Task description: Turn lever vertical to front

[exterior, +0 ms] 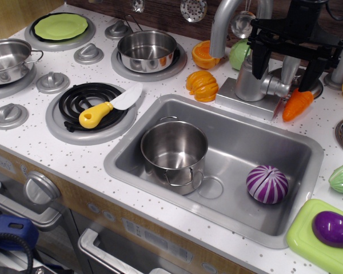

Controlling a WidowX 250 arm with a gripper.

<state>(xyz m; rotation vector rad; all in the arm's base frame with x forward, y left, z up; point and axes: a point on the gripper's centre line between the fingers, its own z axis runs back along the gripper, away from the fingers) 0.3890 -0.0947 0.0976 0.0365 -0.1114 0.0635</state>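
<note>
We note the black gripper (287, 67) hanging over the back right of the sink (300, 151), its two fingers spread wide: one finger (258, 60) comes down in front of the faucet body (251, 80), the other (313, 73) comes down to the right, near the top of the orange carrot (297, 104). Jaws released, nothing clamped between them; whether the left finger actually touches the faucet body we cannot tell. The lever (276, 87) sits between the fingers, below their crossbar: a short silver-grey stub jutting up from the right side of the faucet body, long axis roughly vertical, free end pointing up, the carrot just beside it. The curved spout (224, 25) rises to the left of the gripper. In the sink we see a steel pot (174, 153) at left and a purple-and-white striped ball-shaped toy (267, 184) at right, well apart. On the near burner (68, 123) lies a yellow-handled knife (110, 107)
</note>
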